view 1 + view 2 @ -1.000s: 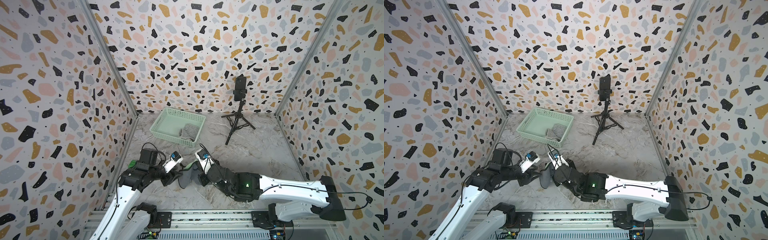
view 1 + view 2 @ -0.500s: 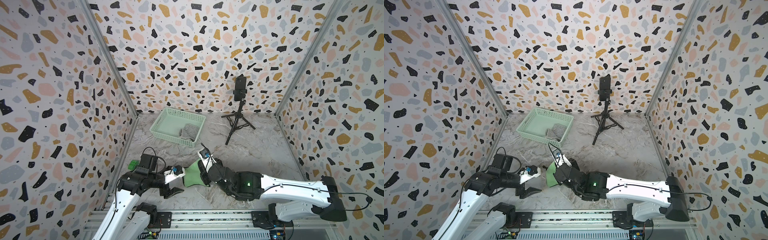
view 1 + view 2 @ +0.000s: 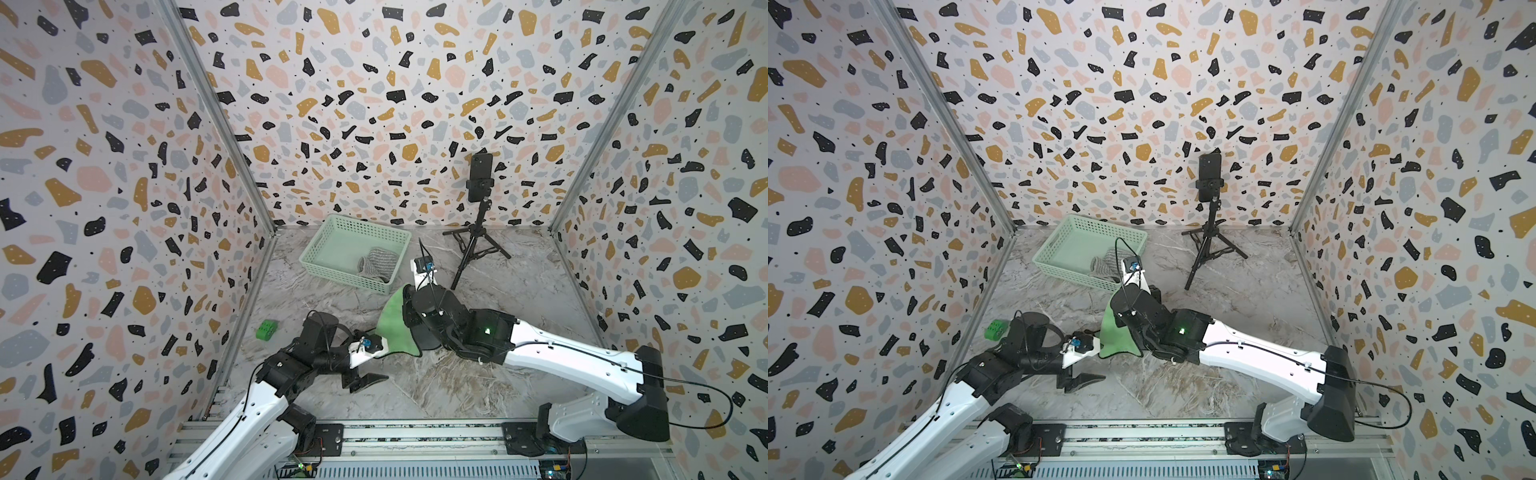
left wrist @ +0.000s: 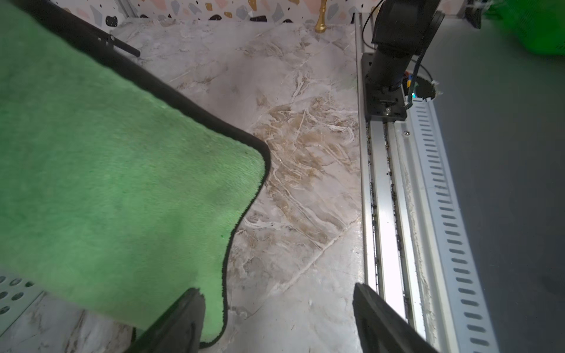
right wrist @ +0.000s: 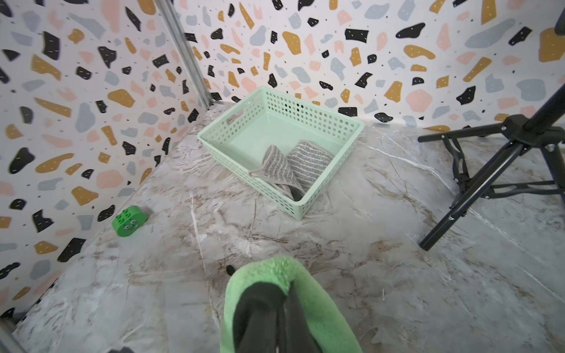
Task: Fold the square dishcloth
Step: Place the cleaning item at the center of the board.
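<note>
The square dishcloth [image 3: 390, 326] [image 3: 1115, 336] is green with a black border. It hangs from my right gripper [image 5: 284, 290], which is shut on its upper edge, with the cloth draped over both fingers. The cloth's lower part hangs in the air above the marble table. My left gripper [image 3: 368, 381] [image 4: 276, 293] stands open near the table's front, nothing between its fingers. The cloth's free corner [image 4: 244, 159] lies just beside one left finger [image 4: 183, 321], apart from the other.
A mint basket [image 3: 328, 245] [image 5: 220, 128] holding a grey striped cloth [image 5: 293, 165] stands at the back left. A phone tripod [image 3: 478, 237] stands at the back centre. A green toy block [image 3: 266, 330] lies by the left wall. A metal rail [image 4: 385, 214] borders the front.
My left gripper has opened, let go of the cloth and drawn back toward the front. My right gripper has carried its end of the cloth up and toward the basket.
</note>
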